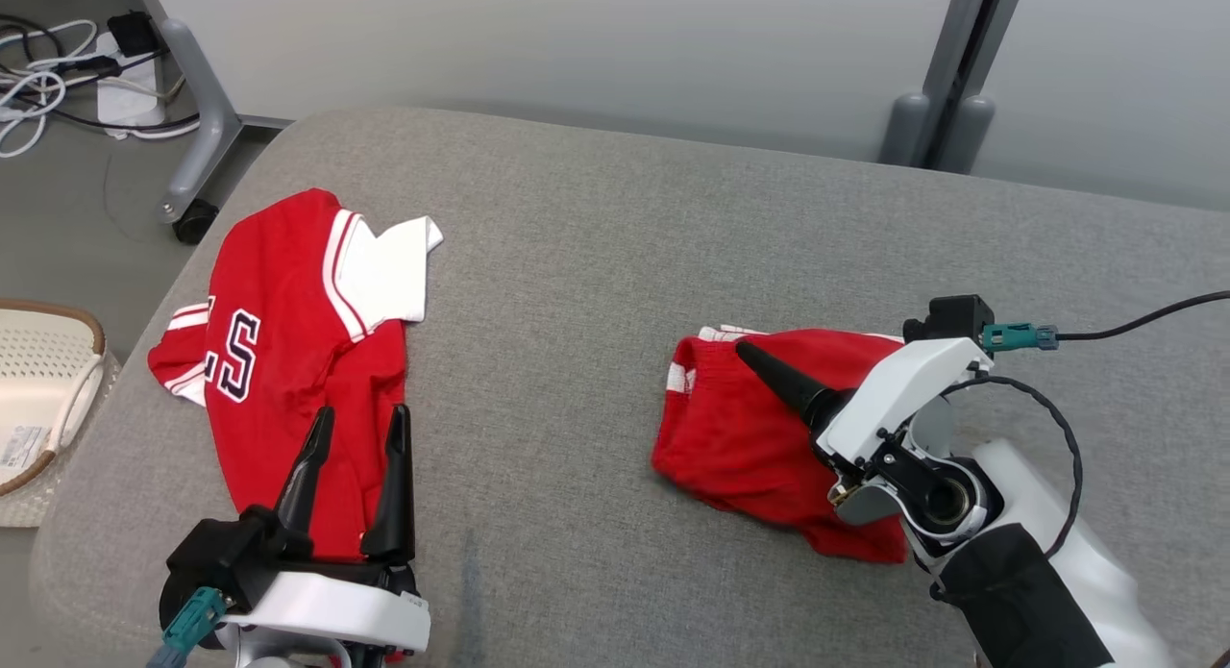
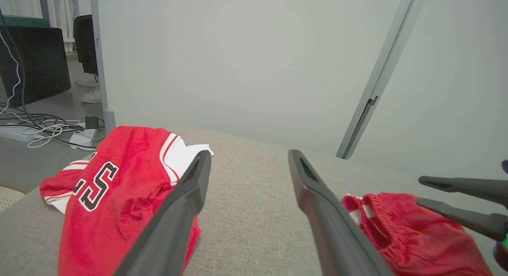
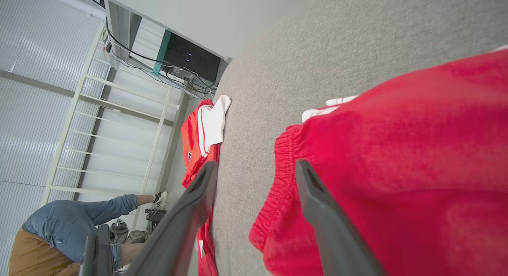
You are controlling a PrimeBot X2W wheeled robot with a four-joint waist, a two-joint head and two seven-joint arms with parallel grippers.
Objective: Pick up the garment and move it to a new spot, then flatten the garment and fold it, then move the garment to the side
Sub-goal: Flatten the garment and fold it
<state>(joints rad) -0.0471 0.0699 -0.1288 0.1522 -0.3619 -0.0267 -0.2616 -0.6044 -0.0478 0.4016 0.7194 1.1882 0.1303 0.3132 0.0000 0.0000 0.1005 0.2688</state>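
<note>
Two red garments lie well apart on the grey fabric-covered bench [image 1: 596, 264]: a red jersey with a white sleeve and dark lettering [image 1: 288, 360] at my left, and folded red fleece shorts with an elastic waistband [image 1: 740, 437] at my right. My right gripper [image 3: 256, 165] hangs over the shorts, jaws wide, holding nothing; my left gripper [image 1: 362, 413], equally wide and empty, sits above the jersey's hem. To shift the shorts aside, I'd pinch every layer and lift low.

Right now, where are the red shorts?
In the head view, the shorts lie at the right of the table, beneath the right end effector, apart from the jersey on the left.
</note>
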